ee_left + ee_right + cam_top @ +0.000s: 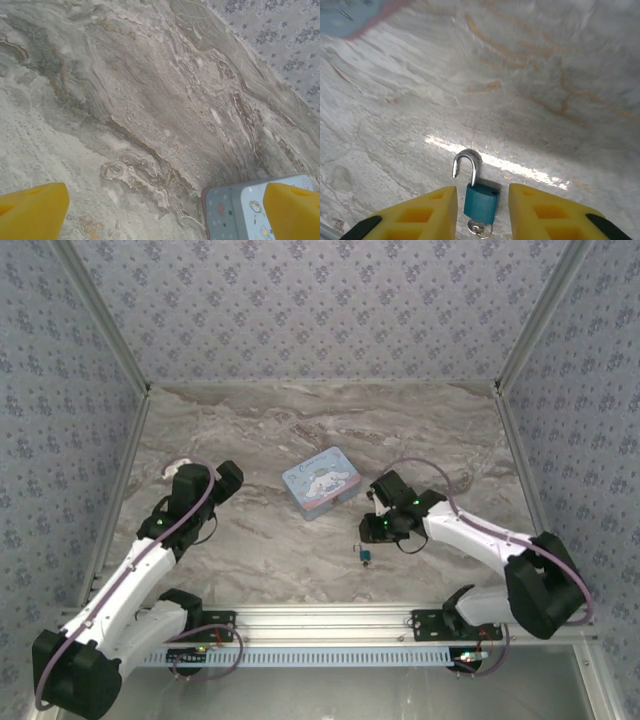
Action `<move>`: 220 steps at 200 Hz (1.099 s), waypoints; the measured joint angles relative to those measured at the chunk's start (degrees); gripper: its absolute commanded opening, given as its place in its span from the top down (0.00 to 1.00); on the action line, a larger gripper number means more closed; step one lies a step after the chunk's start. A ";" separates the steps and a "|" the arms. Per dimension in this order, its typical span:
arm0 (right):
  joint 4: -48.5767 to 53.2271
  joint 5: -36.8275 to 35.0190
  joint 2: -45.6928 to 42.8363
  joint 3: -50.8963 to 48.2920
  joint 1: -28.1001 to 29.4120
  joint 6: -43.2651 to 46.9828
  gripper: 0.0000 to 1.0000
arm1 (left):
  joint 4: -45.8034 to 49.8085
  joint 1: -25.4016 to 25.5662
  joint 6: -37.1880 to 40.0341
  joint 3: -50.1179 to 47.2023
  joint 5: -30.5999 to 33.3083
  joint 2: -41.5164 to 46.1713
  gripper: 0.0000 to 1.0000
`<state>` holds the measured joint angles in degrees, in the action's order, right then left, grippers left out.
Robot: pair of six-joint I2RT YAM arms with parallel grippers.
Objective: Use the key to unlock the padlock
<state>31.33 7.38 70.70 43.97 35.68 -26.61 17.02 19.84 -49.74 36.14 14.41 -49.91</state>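
R gripper: part-open, yellow fingers flank padlock, gap each side, no grip | padlock: flat on table, front centre, nearer the arms than tin; shackle free at one end, key at near end | L gripper: wide, holding nothing, tin by its right finger

The left arm and right arm had white shells on the long links and bulky black housings at the joints. A thin purplish cable looped along each. Small green lights glowed near the wrists. The left pincer had plain bright yellow fingers. The right pincer had yellow fingers with shallow recesses and black patches.
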 measured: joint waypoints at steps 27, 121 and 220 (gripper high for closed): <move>0.31 -4.28 -5.75 1.29 -1.75 1.51 0.56 | 0.68 -0.59 2.12 0.00 1.57 1.01 0.00; -6.62 -16.76 -30.80 -7.67 -14.73 6.16 0.00 | 0.74 -1.09 16.68 0.02 11.17 6.91 0.00; -23.30 -25.11 -33.57 -22.58 -22.14 20.72 0.00 | -6.71 -3.80 32.15 -2.73 18.08 7.69 0.01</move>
<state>8.03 -17.74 37.12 21.39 13.54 -5.89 10.31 16.03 -17.58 33.41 32.49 -42.22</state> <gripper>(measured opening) 0.999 0.994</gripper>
